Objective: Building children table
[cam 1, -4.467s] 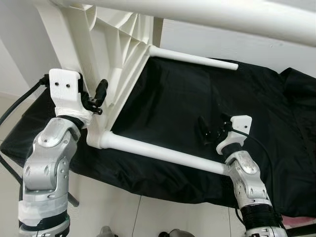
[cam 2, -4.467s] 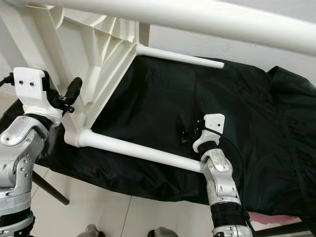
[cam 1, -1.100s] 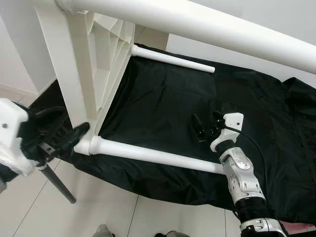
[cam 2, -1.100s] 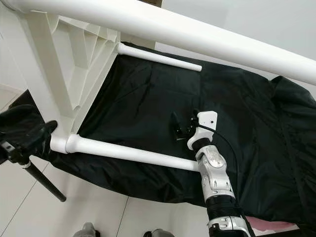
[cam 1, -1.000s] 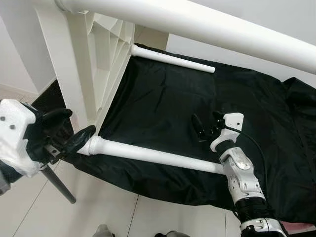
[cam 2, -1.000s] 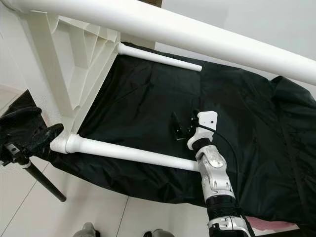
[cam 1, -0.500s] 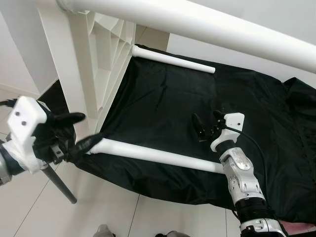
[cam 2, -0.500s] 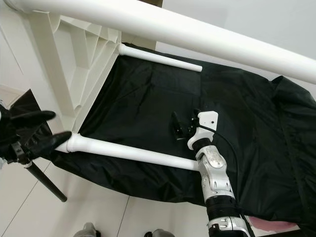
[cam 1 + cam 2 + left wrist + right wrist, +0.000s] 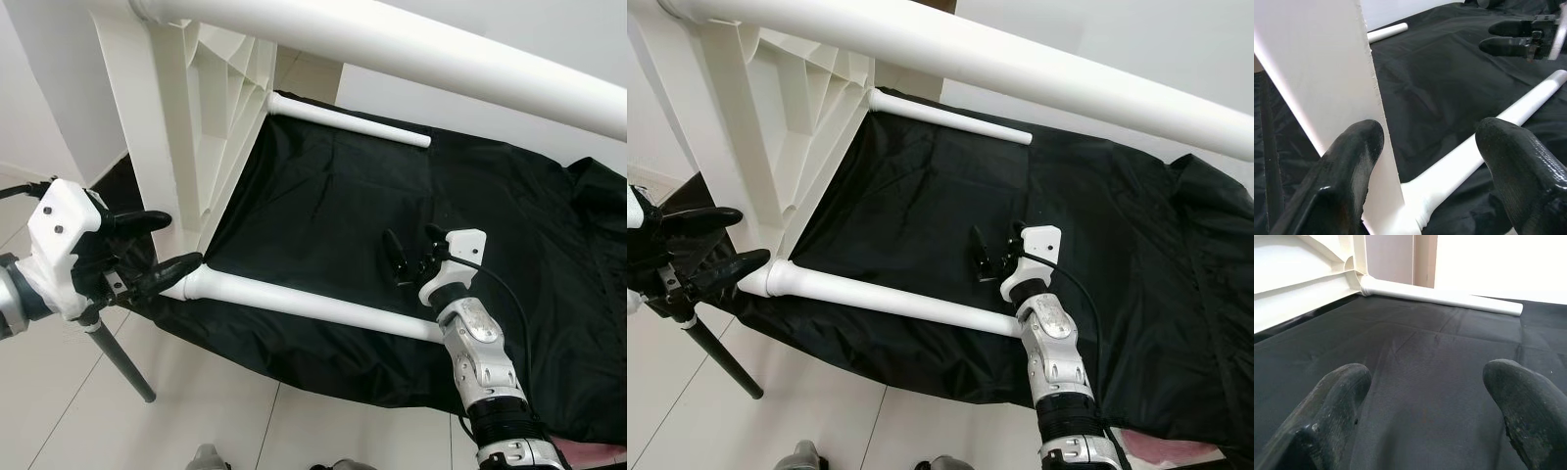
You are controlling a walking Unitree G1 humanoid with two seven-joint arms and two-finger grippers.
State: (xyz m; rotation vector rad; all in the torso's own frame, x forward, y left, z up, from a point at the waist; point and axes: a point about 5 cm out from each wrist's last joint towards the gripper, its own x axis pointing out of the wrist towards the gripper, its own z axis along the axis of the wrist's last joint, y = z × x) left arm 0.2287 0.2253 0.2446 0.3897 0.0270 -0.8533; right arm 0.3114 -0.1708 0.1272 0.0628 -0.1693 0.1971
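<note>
table top (image 9: 167,117) stands on edge at left on black cloth (image 9: 333,215) | near leg (image 9: 313,308) fitted; probably light, stiff, slick plastic, take by the edge | left gripper (image 9: 162,243) spread wide around corner, holding nothing | right gripper (image 9: 411,257) wide, empty

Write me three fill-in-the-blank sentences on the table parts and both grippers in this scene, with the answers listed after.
1. The left gripper has its fingers ___ beside the corner of the white table.
2. The table's legs lie over a ___ cloth.
3. The right gripper hovers above the cloth, holding ___.

Answers: open; black; nothing
</note>
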